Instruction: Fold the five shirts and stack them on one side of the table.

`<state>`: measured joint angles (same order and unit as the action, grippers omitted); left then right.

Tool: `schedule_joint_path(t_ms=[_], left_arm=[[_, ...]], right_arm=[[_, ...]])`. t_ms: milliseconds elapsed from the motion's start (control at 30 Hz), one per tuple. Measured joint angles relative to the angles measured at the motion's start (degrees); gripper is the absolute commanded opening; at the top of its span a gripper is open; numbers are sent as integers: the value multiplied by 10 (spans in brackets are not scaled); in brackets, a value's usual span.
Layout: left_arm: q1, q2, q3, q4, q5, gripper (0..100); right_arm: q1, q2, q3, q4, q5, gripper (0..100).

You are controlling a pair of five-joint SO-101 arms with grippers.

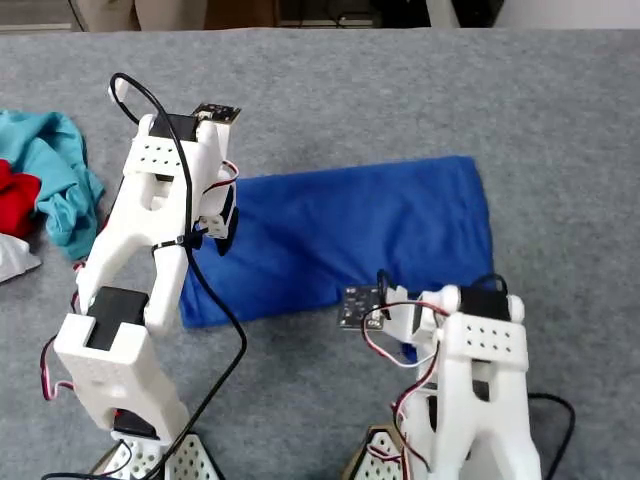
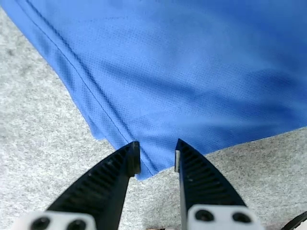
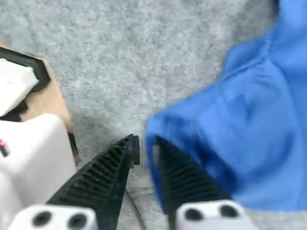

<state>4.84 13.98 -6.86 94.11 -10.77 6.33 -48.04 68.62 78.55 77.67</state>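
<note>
— Starting with the shirt: where does it lie?

— The blue shirt (image 1: 350,235) is spread flat in the middle of the grey table cover (image 1: 400,90), a long rectangle with its far edge tilted up toward the right side. A stitched hem runs along one edge, plain in the left wrist view.

— And the grippers?

— The left gripper (image 2: 154,158) hangs just over a corner of that shirt. Its jaws stand a little apart, with nothing clamped between them; the cloth's corner lies below the gap. The right gripper (image 3: 146,146) is at the shirt's near edge, open to a narrow slit with none of the blue cloth pinched in it. The fabric bunches up toward it there. In the high view a bit of blue pokes out under that arm, nearer than the rest of the shirt's edge.

— Anything else on the table?

— At the left edge, well apart from the blue one, sits a heap: a teal shirt (image 1: 55,175), a red shirt (image 1: 18,190) against it, and a white cloth (image 1: 15,255) just in front. A black cable (image 1: 185,190) loops along the left arm.
</note>
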Motion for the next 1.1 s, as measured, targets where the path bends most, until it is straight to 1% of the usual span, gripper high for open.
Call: schedule_joint_path(t_ms=[133,233,333,467,633,733,833,900,1100], left_arm=[[0,0,0,0,0,140],[0,0,0,0,0,140],[0,0,0,0,0,140],[0,0,0,0,0,140],[0,0,0,4,0,140],[0,0,0,4,0,140],[0,0,0,4,0,140],[0,0,0,4,0,140],[0,0,0,4,0,140]], right_arm=[[0,-35,-30,18,0,175],[0,-42,-59,17,0,133],[0,-40,-64,-17,0,84],[0,10,-66,-54,0,43],[4,73,-66,-96,0,41],[11,108,-66,-101,0,41],[12,120,-66,-83,0,41],[12,120,-73,-47,0,41],[-18,84,-77,24,0,42]])
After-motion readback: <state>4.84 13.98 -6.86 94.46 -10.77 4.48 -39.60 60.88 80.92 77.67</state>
